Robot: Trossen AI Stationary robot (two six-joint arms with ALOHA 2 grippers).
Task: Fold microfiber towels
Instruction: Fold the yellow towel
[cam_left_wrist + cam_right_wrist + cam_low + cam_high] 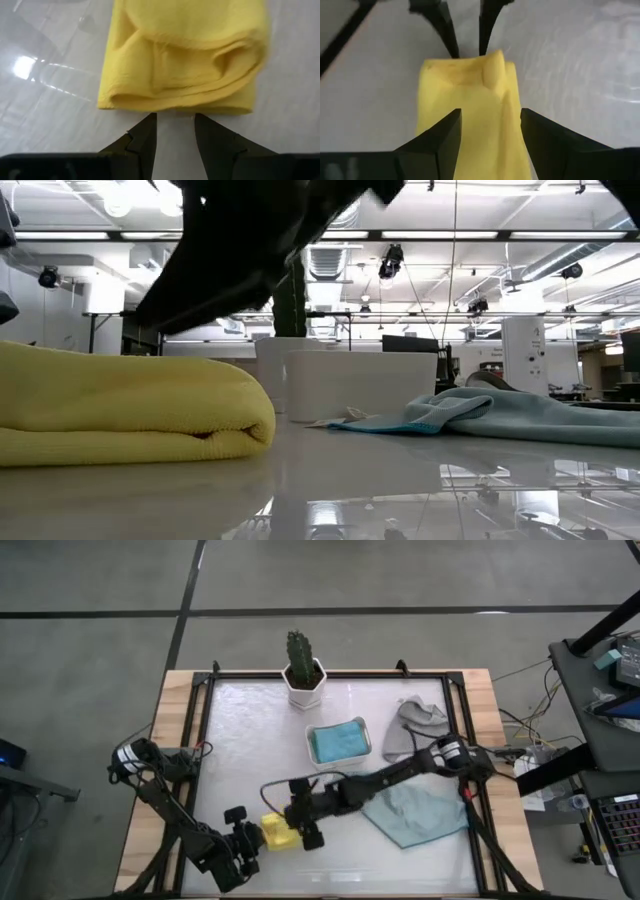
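Observation:
A folded yellow towel point(280, 832) lies flat on the table near its front edge, several layers thick in the low view point(120, 405). My left gripper point(255, 836) is open at the towel's left end; in its wrist view its tips point(175, 119) stand just at the layered edge point(175, 102). My right gripper point(308, 836) is open over the towel's right end, with its fingers point(491, 112) astride the towel point(470, 85). A blue towel point(338, 740) lies in a white tray. A pale teal towel point(415, 810) and a grey one point(415, 725) lie spread on the right. No olive green towel shows. My left gripper comes steeply down from the table's left, its open tips at the yellow towel's layered edge point(150, 106); I cannot tell whether they touch it. My right gripper comes from the right with open fingers over the towel's right end point(485, 130); I cannot tell whether they touch it.
A white pot with a cactus point(303, 675) stands at the far middle of the table. The white tray point(312, 752) sits just behind my right arm. Black rails point(205, 740) frame the glossy work surface. Bare table lies at the near right and at the left.

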